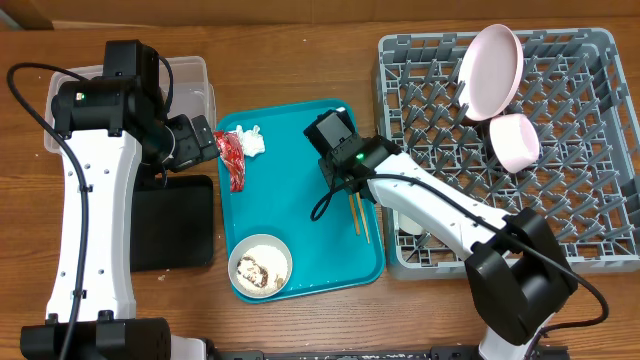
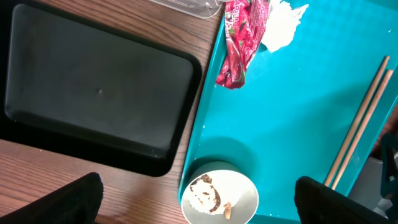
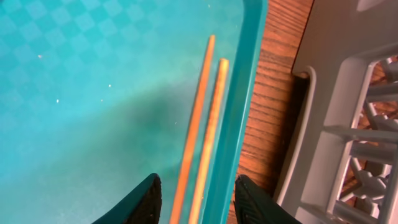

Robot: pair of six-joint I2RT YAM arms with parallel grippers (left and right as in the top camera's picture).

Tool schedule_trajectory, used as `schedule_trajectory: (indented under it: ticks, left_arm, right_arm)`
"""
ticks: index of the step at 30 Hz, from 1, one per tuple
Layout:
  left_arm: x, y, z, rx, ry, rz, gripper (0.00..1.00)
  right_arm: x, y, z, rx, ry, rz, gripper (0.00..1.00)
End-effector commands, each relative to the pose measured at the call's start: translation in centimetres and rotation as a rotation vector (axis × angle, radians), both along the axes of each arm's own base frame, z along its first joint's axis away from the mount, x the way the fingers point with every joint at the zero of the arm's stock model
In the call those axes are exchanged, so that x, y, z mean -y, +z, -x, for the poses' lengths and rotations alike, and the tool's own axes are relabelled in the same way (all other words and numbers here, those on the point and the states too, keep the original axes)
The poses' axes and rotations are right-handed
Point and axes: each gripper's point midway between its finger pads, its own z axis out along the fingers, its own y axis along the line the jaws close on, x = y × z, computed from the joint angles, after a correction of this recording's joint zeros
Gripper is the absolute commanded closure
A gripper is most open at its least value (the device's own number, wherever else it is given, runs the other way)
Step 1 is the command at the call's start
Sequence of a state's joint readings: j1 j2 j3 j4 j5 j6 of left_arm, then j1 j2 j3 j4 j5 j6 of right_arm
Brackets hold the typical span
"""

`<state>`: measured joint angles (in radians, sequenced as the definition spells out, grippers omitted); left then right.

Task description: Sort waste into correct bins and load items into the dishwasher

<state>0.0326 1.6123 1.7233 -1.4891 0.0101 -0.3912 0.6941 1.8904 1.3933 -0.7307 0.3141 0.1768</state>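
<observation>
The red wrapper (image 1: 231, 157) and white tissue (image 1: 250, 141) lie at the teal tray's far left; they also show in the left wrist view, the wrapper (image 2: 239, 40) beside the tissue (image 2: 280, 25). An off-white bowl (image 1: 261, 266) with rice and a brown lump sits at the tray's near left. The chopsticks (image 1: 358, 215) lie along the tray's right rim. My right gripper (image 3: 198, 193) is open low over the chopsticks (image 3: 202, 106), straddling them and the rim. My left gripper (image 1: 208, 140) is open and empty beside the wrapper, above the table. The plate (image 1: 490, 70) and pink bowl (image 1: 514, 141) stand in the grey rack (image 1: 600, 150).
The clear tub (image 1: 195, 85) is at the far left, partly under my left arm. The black tray (image 1: 175, 222) lies just left of the teal tray (image 1: 300, 200). A white cup (image 1: 408, 222) sits in the rack's near left corner, partly under my right arm.
</observation>
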Motion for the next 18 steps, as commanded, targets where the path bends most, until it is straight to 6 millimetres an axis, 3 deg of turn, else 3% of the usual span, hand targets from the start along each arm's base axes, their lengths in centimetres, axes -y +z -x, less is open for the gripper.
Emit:
schedule_trajectory:
  ticks: [1,14,18]
  left_arm:
    - [-0.2,0.3,-0.3,0.01,0.018,-0.011,0.0]
    - [-0.2,0.3,-0.3,0.01,0.018,-0.011,0.0]
    - [-0.2,0.3,-0.3,0.01,0.018,-0.011,0.0]
  right_arm:
    - [-0.6,0.1,0.0,-0.007,0.007,-0.046,0.59]
    - [-0.2,-7.4,2.4,-0.185,0.026,0.01,0.57]
    - [0.1,-8.2,2.8,-0.207,0.028,0.03,0.71]
